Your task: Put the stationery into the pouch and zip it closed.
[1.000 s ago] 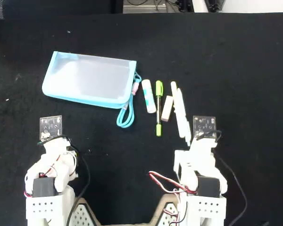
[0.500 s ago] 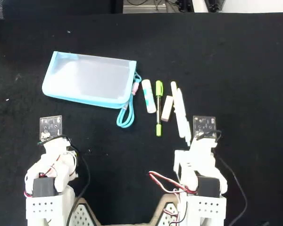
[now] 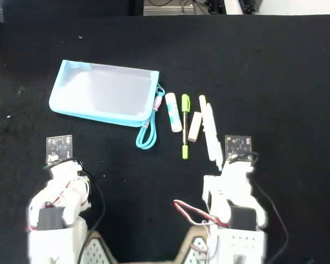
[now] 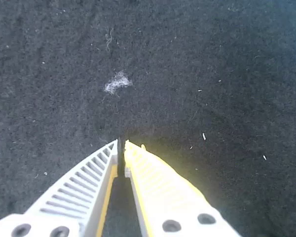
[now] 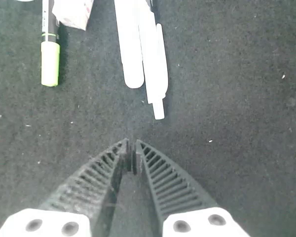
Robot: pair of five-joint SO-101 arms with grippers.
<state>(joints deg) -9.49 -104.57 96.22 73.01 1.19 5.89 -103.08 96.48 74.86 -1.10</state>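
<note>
A light blue pouch (image 3: 104, 93) with a translucent face lies at the table's left, its blue strap (image 3: 146, 135) looped beside it. To its right lie a white glue stick (image 3: 173, 112), a green-ended pen (image 3: 185, 126), a small eraser (image 3: 194, 126) and two white pens (image 3: 210, 130). The white pens (image 5: 140, 47), the green pen tip (image 5: 50, 64) and the eraser (image 5: 71, 12) show ahead of my right gripper (image 5: 133, 146), which is shut and empty. My left gripper (image 4: 122, 145) is shut over bare black cloth. Both arms (image 3: 63, 187) (image 3: 234, 184) rest near the front edge.
The table is covered in black cloth (image 3: 275, 82). A speck of lint (image 4: 117, 84) lies ahead of the left gripper. Cables (image 3: 190, 213) trail between the arm bases at the front.
</note>
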